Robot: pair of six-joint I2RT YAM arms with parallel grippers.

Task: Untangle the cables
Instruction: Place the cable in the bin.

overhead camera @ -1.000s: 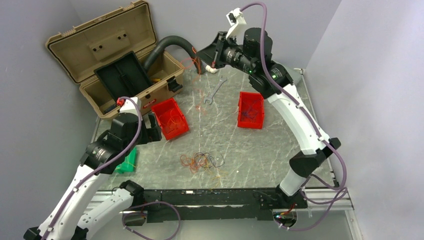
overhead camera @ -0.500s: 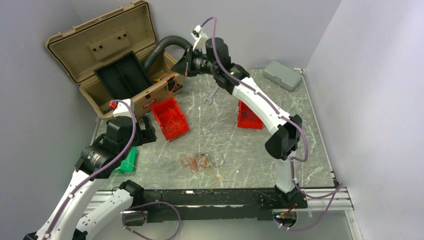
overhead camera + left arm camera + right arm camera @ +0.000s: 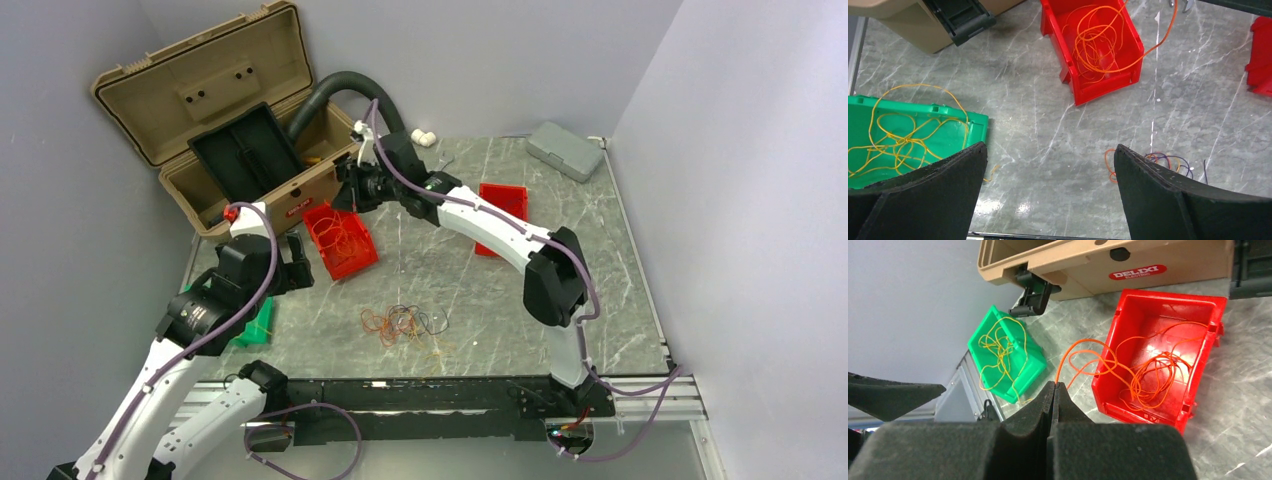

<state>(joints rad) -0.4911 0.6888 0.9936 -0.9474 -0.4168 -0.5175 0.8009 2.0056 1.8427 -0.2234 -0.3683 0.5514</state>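
From above, the tangle (image 3: 405, 323) of thin orange, yellow and dark strands lies by the middle of the table's near edge, and neither of your arms touches it. Your right gripper (image 3: 352, 187) hangs over the red bin (image 3: 368, 256), which sits just in front of the toolbox (image 3: 170, 75) at the far-left corner. Your left gripper (image 3: 298, 262) is just beside that bin, on its left-edge side. A green bin (image 3: 262, 322) rests by the left edge. A second red bin (image 3: 506, 198) sits right of centre, its contents too small to read.

In the left wrist view, your left claw's pads (image 3: 933, 200) are spread wide with nothing between them. Beyond them you see a yellow cable (image 3: 898, 142) looped in the green bin. An orange cable (image 3: 1098, 45) is coiled in the red bin, with one strand climbing out over the rim.

In the right wrist view, your right claw is pressed together, pinching that orange cable at its tips. From there the strand arcs down into the red bin (image 3: 1198, 305).

You look partway through. One yellow cable is sorted, and the orange one is nearly home and only needs letting go. The mixed clump at the near edge is what you have left to pull apart.
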